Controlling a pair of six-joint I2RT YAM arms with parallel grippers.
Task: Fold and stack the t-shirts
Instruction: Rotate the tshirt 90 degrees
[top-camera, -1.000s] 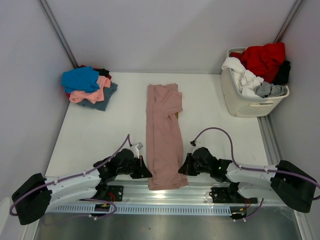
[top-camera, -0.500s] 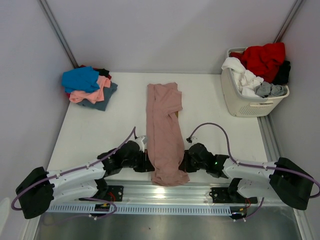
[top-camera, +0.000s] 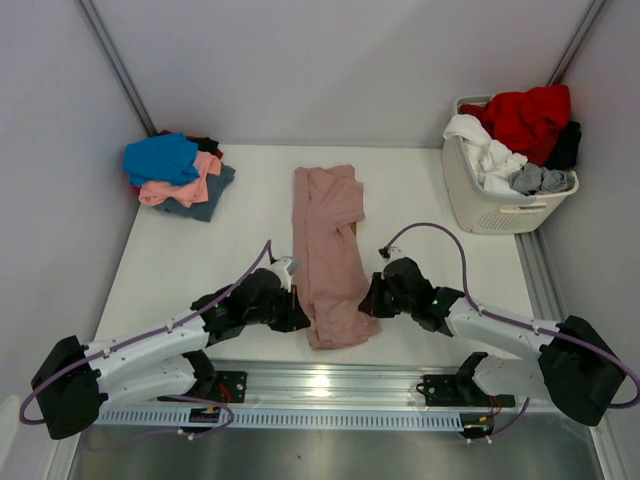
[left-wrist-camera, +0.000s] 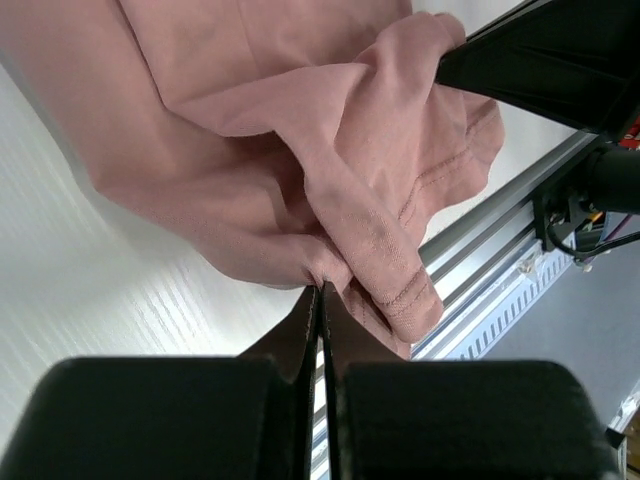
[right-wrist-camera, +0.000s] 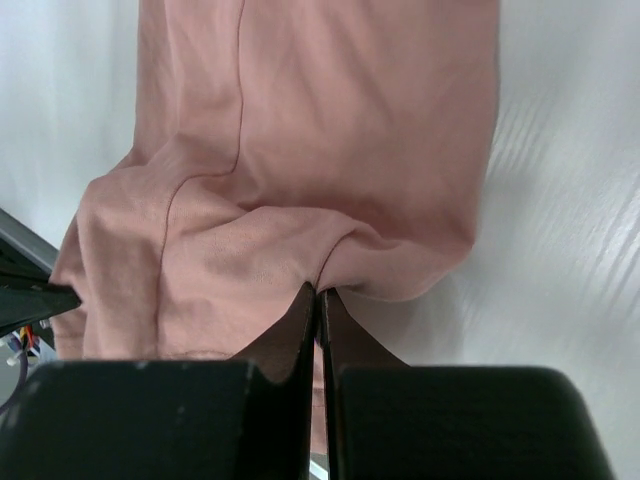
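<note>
Down the middle of the white table (top-camera: 190, 270), a dusty-pink t-shirt (top-camera: 328, 250): soft matte knit, folded into a long narrow strip, far end lying flat, near end lifted and rumpled short of the table's near edge. Left gripper (top-camera: 298, 320) pinched tight on the near-left corner of the strip, right gripper (top-camera: 368, 302) pinched tight on the near-right corner; thin black fingers of each pressed together with only a nip of cloth between. From the left wrist only: double-stitched hem curling over in a thick roll beside the fingertips, faint grain in the table surface, slotted aluminium rail (left-wrist-camera: 480, 300) beyond the table's near edge, black wedge of the right gripper at top right. From the right wrist only: a long seam line running down the cloth, the smooth fold edge gathered into puckers at the pinch. From above only: a loose stack of tees (top-camera: 178, 172) at the table's far-left corner, blue on top, salmon and slate beneath, red and dark cloth behind; a white slatted plastic laundry basket (top-camera: 495, 212) at the table's far-right corner, heaped with red, white, grey and black garments (top-camera: 528, 118). Chest print of the pink tee hidden inside the fold, apart from a small brown fleck at the strip's right edge. Contact between fingers and cloth too small to make out from above.
</note>
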